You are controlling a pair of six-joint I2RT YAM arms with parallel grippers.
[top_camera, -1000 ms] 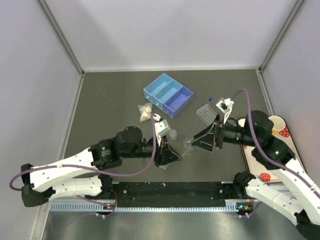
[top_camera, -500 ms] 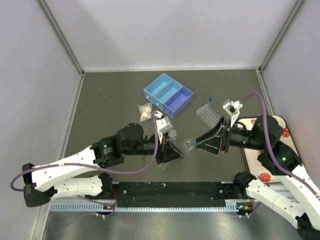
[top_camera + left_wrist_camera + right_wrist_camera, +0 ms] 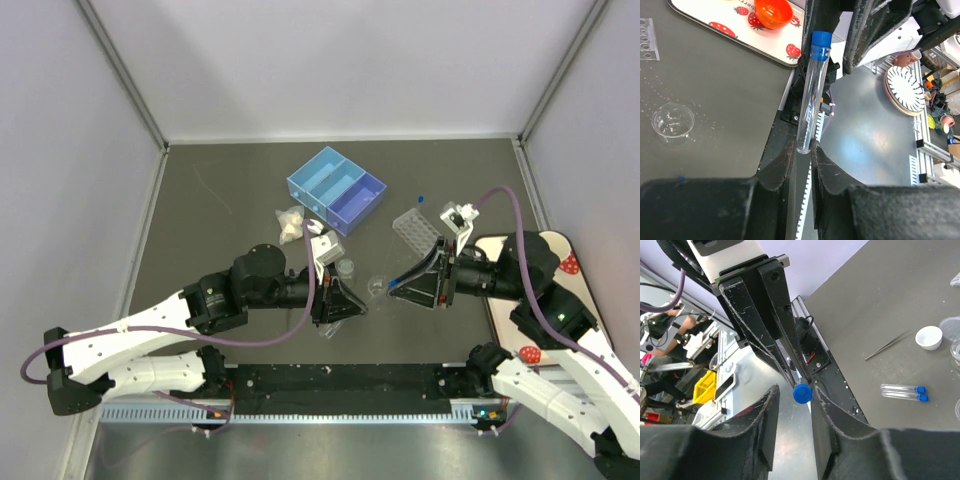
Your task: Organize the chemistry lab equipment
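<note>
Dark table (image 3: pixel 220 200) with a blue divided bin (image 3: pixel 337 190) upper centre, and the clear tube rack (image 3: pixel 413 228) just right of it. Mid-frame, the left gripper (image 3: pixel 801 147) is clamped on the bottom end of a blue-capped test tube (image 3: pixel 810 95). The right gripper (image 3: pixel 794 387) has its jaws apart either side of the cap (image 3: pixel 802 393), with a gap on one side. Also two spare tubes (image 3: pixel 902 392) lying lower centre.

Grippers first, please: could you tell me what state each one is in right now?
Left gripper: shut on the blue-capped test tube, at its bottom end.
Right gripper: open, jaws either side of the tube's blue cap.
</note>
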